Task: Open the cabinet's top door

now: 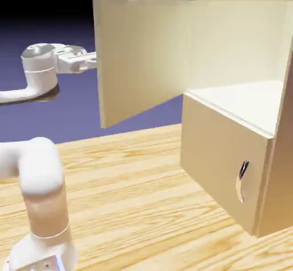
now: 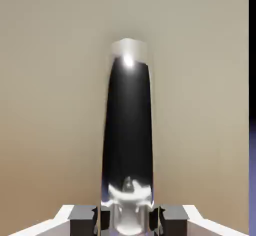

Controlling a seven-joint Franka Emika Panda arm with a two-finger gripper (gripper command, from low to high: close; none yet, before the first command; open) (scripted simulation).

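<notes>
The tan cabinet [image 1: 274,172] stands at the exterior view's right. Its top door [image 1: 143,58] is swung wide open to the left, baring the pale cream interior [image 1: 246,101]. My gripper [image 1: 91,62] meets the door's far edge from the left, and the handle there is hidden behind the panel. In the hand view the door's curved silver handle [image 2: 128,130] rises large between my two grey fingertips [image 2: 82,219], with the gripper [image 2: 128,221] shut on it. The flat tan panel [image 2: 50,105] fills the picture behind the handle.
The shorter lower panel [image 1: 220,158] stays shut, its own silver handle [image 1: 242,181] near its right edge. The wooden table [image 1: 143,207] stretches in front of the cabinet. My arm's white links [image 1: 40,172] rise at the lower left.
</notes>
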